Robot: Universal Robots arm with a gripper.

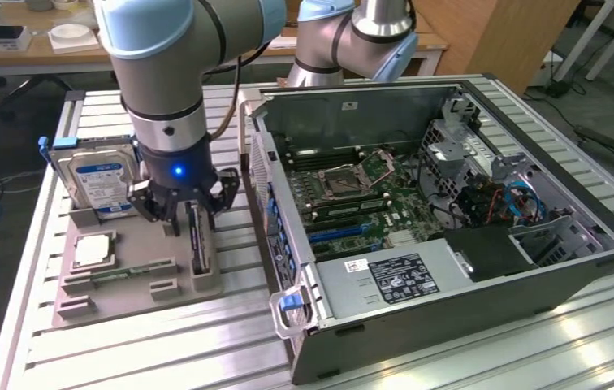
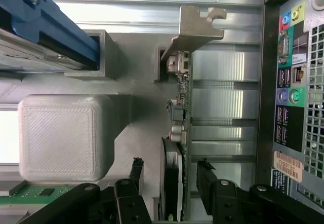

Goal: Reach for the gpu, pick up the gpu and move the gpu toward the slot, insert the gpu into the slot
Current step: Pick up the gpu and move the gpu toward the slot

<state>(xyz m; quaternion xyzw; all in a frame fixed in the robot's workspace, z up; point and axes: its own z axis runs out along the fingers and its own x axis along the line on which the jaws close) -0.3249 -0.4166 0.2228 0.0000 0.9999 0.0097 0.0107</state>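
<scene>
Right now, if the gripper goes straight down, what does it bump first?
Probably the gpu, standing on edge right under the open gripper, between its fingers; then the gray holder. Depth is unclear.

Ext. view high, angled down on whole bench [image 1: 123, 357] — wrist view close, past pincer [image 2: 169, 167] onto gpu [image 2: 183, 97], seen in both.

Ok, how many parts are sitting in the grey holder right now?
4: hard drive upright at the far end, silver square chip flat nearer us, memory stick beside the chip, gpu on edge, straddled by the open end effector. The arm may hide others.
</scene>
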